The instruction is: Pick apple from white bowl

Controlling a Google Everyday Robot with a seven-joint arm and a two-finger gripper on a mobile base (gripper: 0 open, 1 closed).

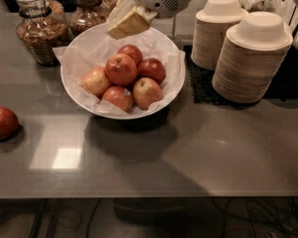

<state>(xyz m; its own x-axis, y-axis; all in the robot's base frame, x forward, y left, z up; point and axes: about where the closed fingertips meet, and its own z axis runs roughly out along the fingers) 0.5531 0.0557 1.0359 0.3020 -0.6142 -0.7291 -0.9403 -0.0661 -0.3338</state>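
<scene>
The white bowl (pixel 77 90), lined with crumpled white paper, stands on the grey table left of centre. It holds several apples. The apple (pixel 120 68), red-orange, lies on top of the pile in the middle. Paler yellow-pink apples (pixel 97 81) lie beside it. My gripper (pixel 127 18), with tan tips on a white wrist, hangs over the bowl's far rim. It is above and just behind the apple and does not touch it. It holds nothing that I can see.
A dark red lone apple (pixel 2 123) lies at the table's left edge. Two glass jars (pixel 39 31) stand behind the bowl. Two stacks of beige disposable bowls (pixel 251 58) stand on a black mat at the right. The table's front edge runs along the bottom.
</scene>
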